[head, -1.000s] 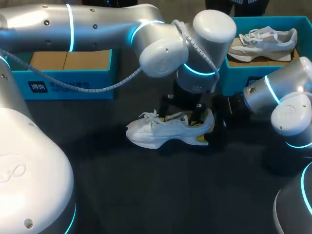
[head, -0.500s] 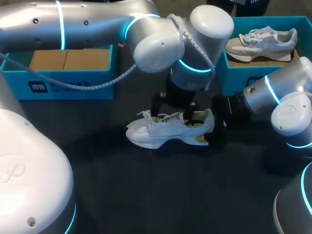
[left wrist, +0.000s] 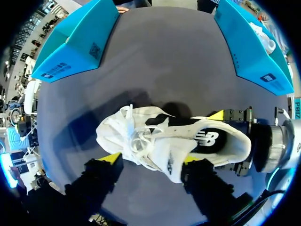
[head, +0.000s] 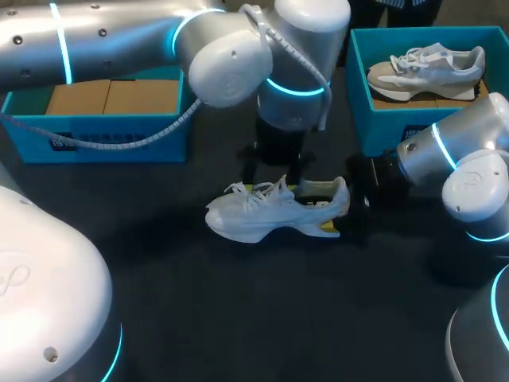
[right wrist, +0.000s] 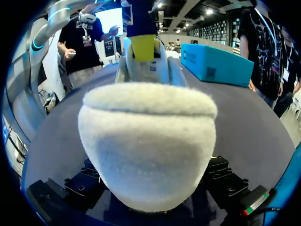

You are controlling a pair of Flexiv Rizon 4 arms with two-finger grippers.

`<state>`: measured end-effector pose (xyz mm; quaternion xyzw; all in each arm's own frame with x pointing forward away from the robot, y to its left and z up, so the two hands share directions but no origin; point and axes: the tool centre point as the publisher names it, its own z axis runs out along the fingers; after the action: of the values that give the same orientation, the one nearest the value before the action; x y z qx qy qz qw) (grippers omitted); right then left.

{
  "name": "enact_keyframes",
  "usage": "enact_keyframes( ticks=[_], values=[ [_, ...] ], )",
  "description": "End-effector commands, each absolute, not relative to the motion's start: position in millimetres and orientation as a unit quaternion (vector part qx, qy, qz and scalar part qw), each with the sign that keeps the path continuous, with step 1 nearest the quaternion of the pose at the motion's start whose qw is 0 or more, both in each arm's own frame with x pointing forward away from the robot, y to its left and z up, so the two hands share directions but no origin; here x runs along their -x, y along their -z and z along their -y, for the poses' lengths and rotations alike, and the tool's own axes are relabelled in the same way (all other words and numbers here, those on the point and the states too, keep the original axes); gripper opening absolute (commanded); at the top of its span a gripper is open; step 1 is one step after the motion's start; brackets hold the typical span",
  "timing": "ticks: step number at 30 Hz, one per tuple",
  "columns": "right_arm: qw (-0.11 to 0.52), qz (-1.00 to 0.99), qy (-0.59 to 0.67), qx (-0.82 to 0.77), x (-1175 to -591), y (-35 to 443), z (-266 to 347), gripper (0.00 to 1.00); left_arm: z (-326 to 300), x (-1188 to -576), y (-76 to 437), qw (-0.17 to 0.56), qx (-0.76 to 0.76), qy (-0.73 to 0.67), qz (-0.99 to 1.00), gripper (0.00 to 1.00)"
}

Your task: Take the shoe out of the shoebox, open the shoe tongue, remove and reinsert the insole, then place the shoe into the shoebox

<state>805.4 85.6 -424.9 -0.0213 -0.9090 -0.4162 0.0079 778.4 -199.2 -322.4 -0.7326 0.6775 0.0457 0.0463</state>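
A white shoe [head: 266, 213] lies on its sole on the dark table, toe to the left. My left gripper [head: 274, 180] hangs over its laced middle. In the left wrist view the shoe [left wrist: 169, 141] lies under that gripper [left wrist: 150, 159], whose yellow fingertips [left wrist: 111, 158] straddle the laces and tongue, open. My right gripper [head: 351, 208] is shut on the heel from the right. The heel [right wrist: 148, 141] fills the space between its fingers, which sit against both sides and hide their tips. The black insole [left wrist: 211, 140] shows inside the shoe's opening.
A blue shoebox [head: 380, 127] at the back right holds a second white shoe [head: 429, 68]. Another blue box [head: 103, 137] with brown cardboard inside stands at the back left. Open table lies in front of the shoe.
My left arm has slid left along the shoe, from over the heel opening to over the laces, and its fingers have drawn closer together. The shoe and right arm have kept still.
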Motion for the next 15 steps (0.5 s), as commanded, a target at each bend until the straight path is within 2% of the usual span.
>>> enact_keyframes(
  ticks=[1,11,15],
  values=[
    [0.008,0.910,0.415,0.022,-807,426,-88,0.00,193,-779,318,0.006,0.731,-0.030,-0.681,0.00],
    [0.008,0.910,0.415,0.022,-807,426,-88,0.00,183,-775,291,-0.057,0.717,-0.001,-0.694,0.00],
    [0.008,0.910,0.415,0.022,-807,426,-88,0.00,175,-769,278,-0.061,0.712,0.011,-0.700,0.00]
  ],
)
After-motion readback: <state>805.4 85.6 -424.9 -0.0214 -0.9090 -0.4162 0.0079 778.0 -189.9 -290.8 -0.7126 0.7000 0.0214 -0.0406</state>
